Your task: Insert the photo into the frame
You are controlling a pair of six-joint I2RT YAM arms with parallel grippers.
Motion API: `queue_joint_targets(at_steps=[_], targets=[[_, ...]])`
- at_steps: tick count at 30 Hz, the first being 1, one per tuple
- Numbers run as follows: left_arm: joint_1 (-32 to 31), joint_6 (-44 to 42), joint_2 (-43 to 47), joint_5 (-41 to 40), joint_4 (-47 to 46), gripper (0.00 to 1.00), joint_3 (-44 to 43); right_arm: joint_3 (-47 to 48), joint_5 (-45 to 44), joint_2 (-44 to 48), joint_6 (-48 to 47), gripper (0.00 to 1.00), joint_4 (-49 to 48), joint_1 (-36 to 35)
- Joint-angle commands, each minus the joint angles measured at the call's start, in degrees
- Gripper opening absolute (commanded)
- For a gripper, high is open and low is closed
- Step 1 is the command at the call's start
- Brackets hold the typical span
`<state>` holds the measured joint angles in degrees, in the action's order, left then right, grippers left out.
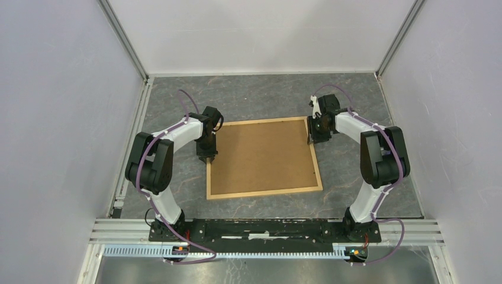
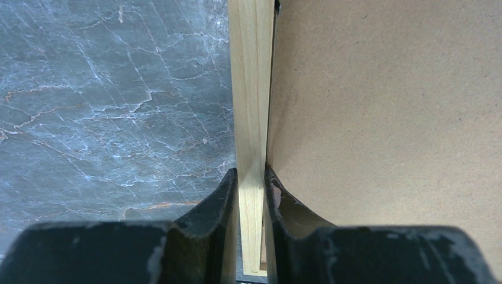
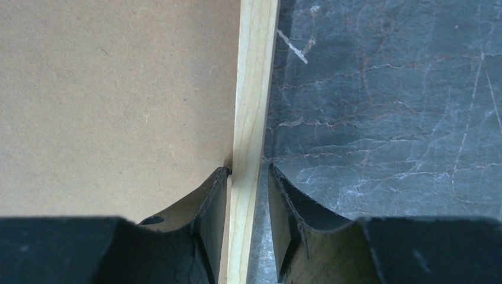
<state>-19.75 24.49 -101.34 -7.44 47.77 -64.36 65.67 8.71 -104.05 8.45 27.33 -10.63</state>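
Plain white walls (image 1: 59, 89) 3 sides, grey marble-look tabletop (image 1: 260, 94), alu rail (image 1: 266, 251) at front

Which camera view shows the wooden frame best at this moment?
Top external: the whole frame lies in view, with the brown board inside it. Each wrist view shows only a short stretch of one side strip, close up.

— Site type?
— You are in a robot lab test cell, operator. White panel walls (image 1: 53, 118) close in three sides of your table, and aluminium posts (image 1: 125, 41) run up the back corners.
— What else marks it?
— Your left arm (image 1: 177, 133) and right arm (image 1: 355, 124) stand on a slotted aluminium rail (image 1: 118, 228), with purple cables (image 1: 141, 177) looped along them. The tabletop (image 1: 260, 94) is a grey marble-pattern sheet.
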Motion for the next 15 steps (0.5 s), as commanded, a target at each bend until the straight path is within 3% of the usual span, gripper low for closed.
queue_joint_targets(at_steps=[1, 10, 15], targets=[[-0.79, -2.61, -2.72, -0.38, -2.41, 0.02, 0.81, 2.09, -1.51, 2.60, -1.02, 0.35, 2.04, 0.40], [-0.82, -2.61, -2.99, -0.34, -2.43, 0.02, 0.64, 2.13, -1.74, 1.93, -1.37, 0.31, 2.25, 0.42], [-0.81, -2.61, -2.87, -0.23, -2.43, 0.02, 0.64, 2.55, -0.53, 3.38, -1.23, 0.37, 2.33, 0.42]])
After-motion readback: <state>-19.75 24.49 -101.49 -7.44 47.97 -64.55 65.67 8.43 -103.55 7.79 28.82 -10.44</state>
